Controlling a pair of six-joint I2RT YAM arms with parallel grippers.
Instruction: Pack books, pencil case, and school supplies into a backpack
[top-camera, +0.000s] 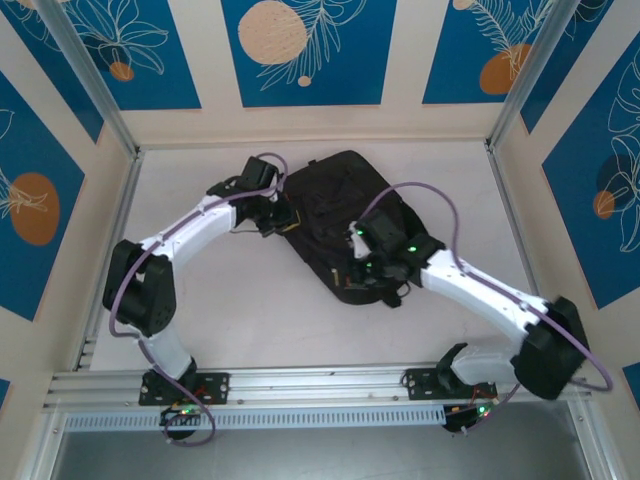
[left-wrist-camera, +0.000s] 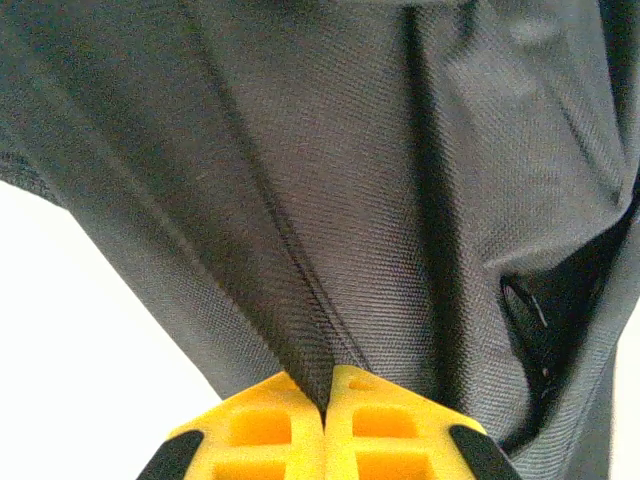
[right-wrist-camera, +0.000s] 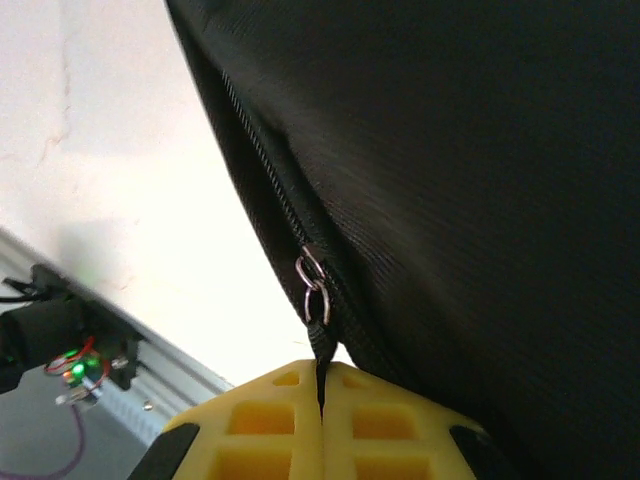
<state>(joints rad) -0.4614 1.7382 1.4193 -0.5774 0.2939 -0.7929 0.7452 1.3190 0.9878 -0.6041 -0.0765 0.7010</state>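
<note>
Big soft black cloth backpack (top-camera: 335, 200) lies in middle of table (top-camera: 230, 310), long way far-to-near. Left pincer (left-wrist-camera: 325, 400) squeezed on its left-edge cloth. Right pincer (right-wrist-camera: 320, 385) squeezed on small metal zip pull (right-wrist-camera: 313, 290) at near edge; zip runs away from it.

Backpack (top-camera: 335, 190): near corner hidden under right gripper (top-camera: 365, 268). Zipper pull (right-wrist-camera: 313, 288): lower end hidden between its yellow fingers (right-wrist-camera: 260, 430), cut off at bottom edge.
</note>
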